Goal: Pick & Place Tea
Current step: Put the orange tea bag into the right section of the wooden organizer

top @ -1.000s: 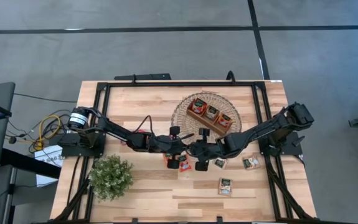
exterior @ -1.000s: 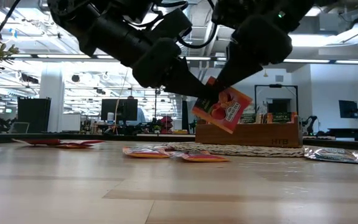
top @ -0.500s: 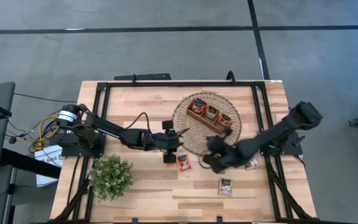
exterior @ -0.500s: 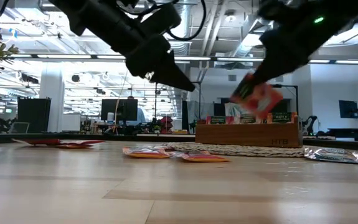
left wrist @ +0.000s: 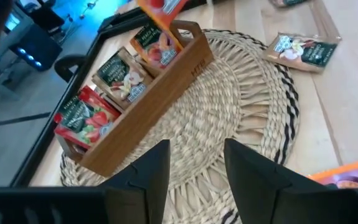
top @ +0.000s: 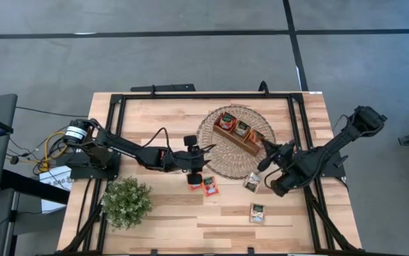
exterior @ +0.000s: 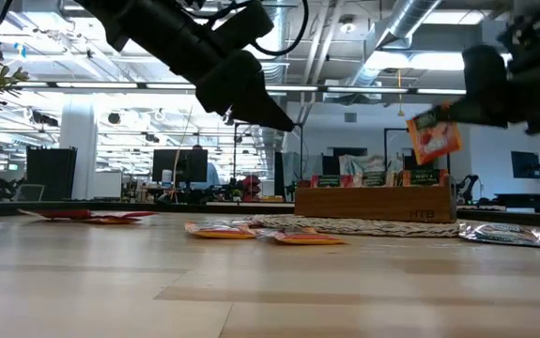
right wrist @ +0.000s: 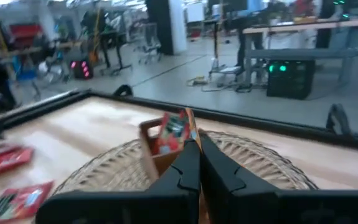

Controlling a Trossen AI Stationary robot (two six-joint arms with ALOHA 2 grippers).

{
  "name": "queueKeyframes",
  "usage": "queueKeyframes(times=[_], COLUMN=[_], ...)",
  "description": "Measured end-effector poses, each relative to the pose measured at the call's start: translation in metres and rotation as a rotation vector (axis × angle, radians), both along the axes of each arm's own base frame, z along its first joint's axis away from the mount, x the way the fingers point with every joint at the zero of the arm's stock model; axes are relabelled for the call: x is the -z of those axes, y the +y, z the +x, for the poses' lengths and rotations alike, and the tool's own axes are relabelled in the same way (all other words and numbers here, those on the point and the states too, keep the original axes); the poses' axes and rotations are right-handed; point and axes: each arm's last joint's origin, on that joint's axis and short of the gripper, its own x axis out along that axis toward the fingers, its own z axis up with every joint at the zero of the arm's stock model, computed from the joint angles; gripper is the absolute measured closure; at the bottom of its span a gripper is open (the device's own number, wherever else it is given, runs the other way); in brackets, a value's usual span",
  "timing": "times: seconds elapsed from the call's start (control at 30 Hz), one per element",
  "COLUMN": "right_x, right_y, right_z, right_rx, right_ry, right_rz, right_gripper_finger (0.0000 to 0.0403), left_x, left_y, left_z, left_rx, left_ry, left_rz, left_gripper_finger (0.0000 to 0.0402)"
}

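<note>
No text or label on the tea sachets (left wrist: 86, 119) is readable.

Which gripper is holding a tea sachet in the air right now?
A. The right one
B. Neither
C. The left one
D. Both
A: the right gripper has its jaws shut on a red tea sachet lifted above the wooden tray, while the left gripper is open and empty.

wooden table (top: 161, 220), woven mat (top: 215, 153), sachets (top: 258, 212), plant (top: 126, 201)
</note>
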Motion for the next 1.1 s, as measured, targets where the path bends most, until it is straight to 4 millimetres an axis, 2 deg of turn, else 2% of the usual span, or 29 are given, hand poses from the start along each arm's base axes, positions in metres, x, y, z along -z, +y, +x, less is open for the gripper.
queueKeyframes(times=[0.27,0.87,1.1], right_x=[0.025,0.053,0.056], right_y=[-0.017,-0.029,-0.031], right_z=[0.000,0.017,0.017], right_rx=[0.103,0.218,0.230], right_ry=[-0.053,-0.003,0.020], right_rz=[-0.007,-0.038,-0.027], right_gripper_finger=[0.0403,0.0403,0.0402], left_x=[-0.003,-0.003,-0.003], left_y=[0.000,0.000,0.000], left_z=[0.002,0.002,0.002], left_rx=[0.011,0.011,0.011], left_ry=[-0.026,-0.026,-0.026], left_rz=[0.018,0.018,0.018], left_gripper_finger=[0.0257,0.0258,0.0258])
